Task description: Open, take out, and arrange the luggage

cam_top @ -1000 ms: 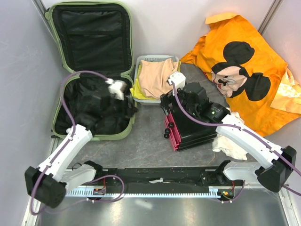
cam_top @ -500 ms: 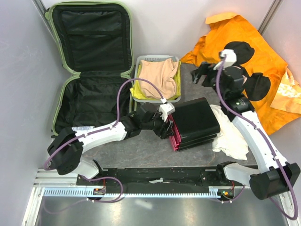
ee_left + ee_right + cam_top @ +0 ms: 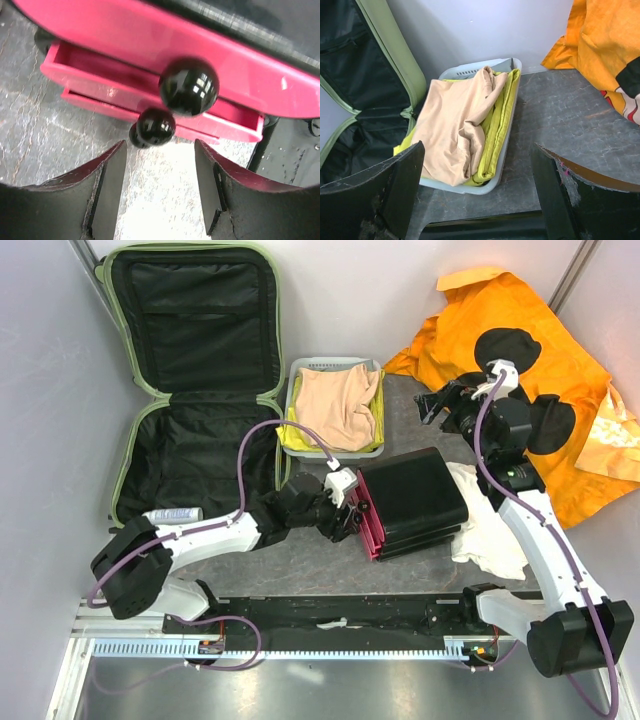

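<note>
So the luggage (image 3: 195, 340) is lying open at the back left of the counter (image 3: 310, 550). Its lid leans on the wall and the bottom half is flat, with mostly black lining showing and one small pale thing (image 3: 175, 513) at its near edge.

Right next to it is the white basket (image 3: 297, 375) with a peach cloth (image 3: 335, 400) piled in it. In front of that sits the black box with pink drawers (image 3: 415, 495).

The left arm (image 3: 215, 530) is low at the drawer fronts. The left jaws are about half open with nothing in them, and a black knob (image 3: 189, 86) sits just ahead of the gap. The lower drawer (image 3: 100, 70) is out a bit.

The right arm (image 3: 530, 510) is up over the orange cartoon cloth (image 3: 520, 310). The right jaws are spread wide, empty, and facing the basket.

My guess is this step is working a drawer. I'd centre on one knob only, pinch behind the ball, and pull straight along the drawer. That box looks like it could skid, so go slow.
</note>
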Motion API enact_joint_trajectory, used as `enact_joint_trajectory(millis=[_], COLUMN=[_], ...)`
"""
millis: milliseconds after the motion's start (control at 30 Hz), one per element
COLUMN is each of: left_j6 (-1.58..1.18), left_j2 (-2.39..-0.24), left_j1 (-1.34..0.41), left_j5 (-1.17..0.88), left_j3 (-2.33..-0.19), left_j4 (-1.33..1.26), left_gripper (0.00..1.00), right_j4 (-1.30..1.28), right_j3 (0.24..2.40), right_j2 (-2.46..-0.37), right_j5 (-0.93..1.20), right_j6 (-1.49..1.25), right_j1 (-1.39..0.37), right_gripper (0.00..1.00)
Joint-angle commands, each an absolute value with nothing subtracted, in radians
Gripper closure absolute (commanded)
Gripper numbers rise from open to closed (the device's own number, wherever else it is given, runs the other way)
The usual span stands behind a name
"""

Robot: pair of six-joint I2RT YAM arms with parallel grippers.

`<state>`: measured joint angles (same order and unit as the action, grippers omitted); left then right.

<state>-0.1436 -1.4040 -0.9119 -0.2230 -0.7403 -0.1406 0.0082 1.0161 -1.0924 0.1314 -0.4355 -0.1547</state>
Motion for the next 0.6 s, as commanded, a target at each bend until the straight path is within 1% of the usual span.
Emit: enact_joint_trajectory(millis=[0, 67, 133, 267, 367, 467, 500, 567], left_j6=[-0.114, -0.100, -0.088, -0.066, -0.054, -0.046, -0.045, -0.048], left_j2=[-1.374, -1.414, -1.440, -1.494, -1.506, -1.502, -1.499, -1.491], left_j1=[-0.913, -0.913, -0.913, -0.913, -0.913, -0.913, -0.913, -0.911], left_j5=[-0.210, -0.230, -0.233, -0.235, -0.239, -0.230, -0.219, -0.203], left_j3=[-0.724, -0.748, -0.776, -0.816, -0.834, -0.838, -0.838, -0.833], left_j4=[-0.244, -0.245, -0.245, -0.229, -0.221, -0.221, -0.219, -0.209], left_gripper=[0.37, 0.38, 0.42, 0.43, 0.46, 0.56, 0.64, 0.72], right_j4=[0.107, 0.129, 0.132, 0.132, 0.137, 0.147, 0.149, 0.152], right_j3=[0.997, 0.991, 0.989, 0.986, 0.985, 0.976, 0.974, 0.974], right_j2=[-1.060, -1.065, -1.065, -1.051, -1.040, -1.037, -1.037, -1.040], right_j5=[0.179, 0.189, 0.196, 0.199, 0.199, 0.199, 0.198, 0.202], right_j6=[-0.482, -0.488, -0.491, -0.489, -0.489, -0.491, -0.492, -0.492], right_j1=[-0.147, -0.147, -0.149, -0.146, -0.146, -0.146, -0.144, -0.144], right_gripper=[0.07, 0.07, 0.07, 0.07, 0.07, 0.07, 0.07, 0.07])
